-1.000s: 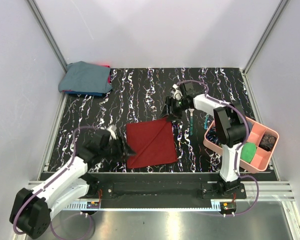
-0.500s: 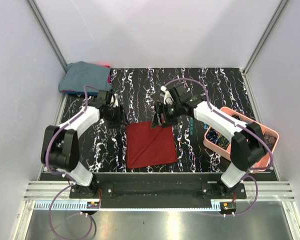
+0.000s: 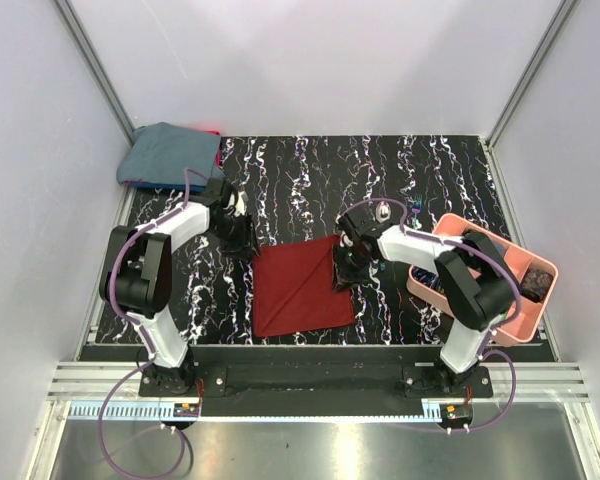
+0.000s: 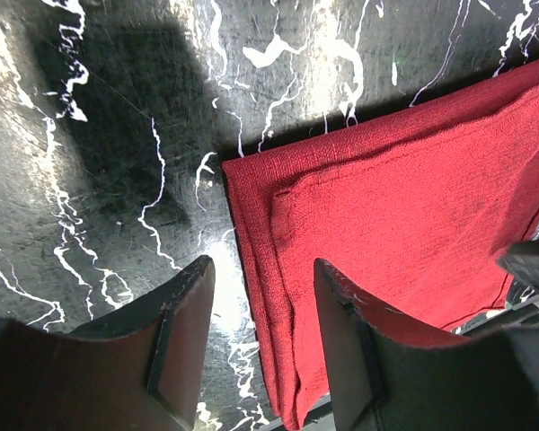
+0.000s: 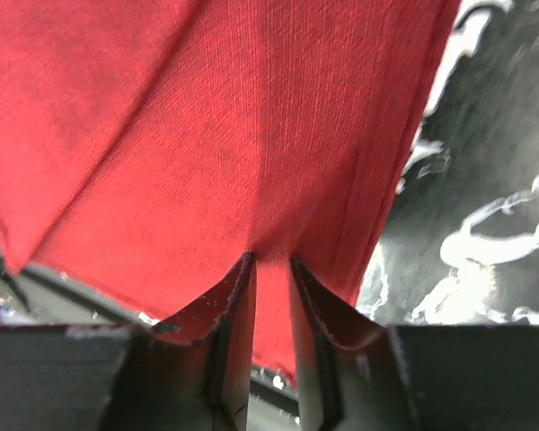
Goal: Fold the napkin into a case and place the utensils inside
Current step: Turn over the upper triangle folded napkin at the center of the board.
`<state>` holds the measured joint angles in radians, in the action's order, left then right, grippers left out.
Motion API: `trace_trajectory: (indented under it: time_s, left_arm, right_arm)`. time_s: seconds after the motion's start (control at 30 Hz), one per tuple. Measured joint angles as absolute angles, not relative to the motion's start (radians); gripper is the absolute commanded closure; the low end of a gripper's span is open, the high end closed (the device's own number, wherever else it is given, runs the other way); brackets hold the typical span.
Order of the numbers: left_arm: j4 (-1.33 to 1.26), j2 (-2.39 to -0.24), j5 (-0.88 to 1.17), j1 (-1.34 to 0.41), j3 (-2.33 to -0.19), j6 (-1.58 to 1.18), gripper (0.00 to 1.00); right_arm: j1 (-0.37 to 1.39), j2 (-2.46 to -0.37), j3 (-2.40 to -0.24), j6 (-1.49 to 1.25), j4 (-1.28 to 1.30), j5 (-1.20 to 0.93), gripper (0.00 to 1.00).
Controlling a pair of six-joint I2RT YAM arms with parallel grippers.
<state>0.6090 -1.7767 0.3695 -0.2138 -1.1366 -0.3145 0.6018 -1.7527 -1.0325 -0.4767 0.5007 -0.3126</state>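
Observation:
The dark red napkin [image 3: 298, 290] lies flat on the black marbled table, folded in layers into a rough square with a diagonal crease. My left gripper [image 3: 242, 240] is at its far left corner. In the left wrist view this gripper [image 4: 265, 310] is open, its two fingers [image 4: 181, 332] astride the napkin's [image 4: 413, 189] layered left edge. My right gripper [image 3: 342, 274] is at the napkin's right edge. In the right wrist view it [image 5: 271, 274] is nearly closed, with nothing pinched between the tips. The utensils are partly hidden.
A blue-grey cloth bundle [image 3: 172, 155] lies at the far left corner. The pink tray [image 3: 525, 335] stands at the right edge, partly behind my right arm, with a dark object [image 3: 538, 283] in it. White walls enclose the table.
My left arm swung from the near left up to the napkin's far left corner. My right gripper moved from the far corner down to the right edge and nearly closed over the cloth.

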Motion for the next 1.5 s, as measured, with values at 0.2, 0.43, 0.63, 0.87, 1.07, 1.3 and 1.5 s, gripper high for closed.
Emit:
trace_trajectory:
  time_s: [0.2,0.43,0.63,0.87,1.07,1.3,1.5]
  left_arm:
    - [0.605,-1.777,0.347,-0.220,-1.136,-0.335,0.54]
    - [0.564,-1.747,0.292,-0.223,-1.075,-0.419,0.59]
    - [0.545,-1.642,0.210,-0.223,-1.001,-0.521,0.56]
    - [0.487,-1.581,0.167,-0.223,-0.949,-0.657,0.56]
    - [0.440,-1.603,0.147,-0.236,-0.938,-0.746,0.57]
    - [0.434,-1.625,0.075,-0.263,-0.938,-0.800,0.58]
    - [0.433,-1.652,0.022,-0.270,-0.938,-0.824,0.58]
  right_arm:
    - [0.562,-1.852,-1.113,-0.466,0.480,-0.312,0.74]
    - [0.517,-1.932,-1.253,-0.392,0.477,-0.249,0.62]
    - [0.516,-1.901,-1.254,-0.360,0.530,-0.216,0.59]
    - [0.519,-1.779,-1.232,-0.362,0.570,-0.209,0.57]
    - [0.547,-1.746,-1.211,-0.362,0.570,-0.214,0.55]
    - [0.573,-1.746,-1.172,-0.363,0.573,-0.228,0.56]
    - [0.585,-1.746,-1.172,-0.367,0.573,-0.229,0.56]
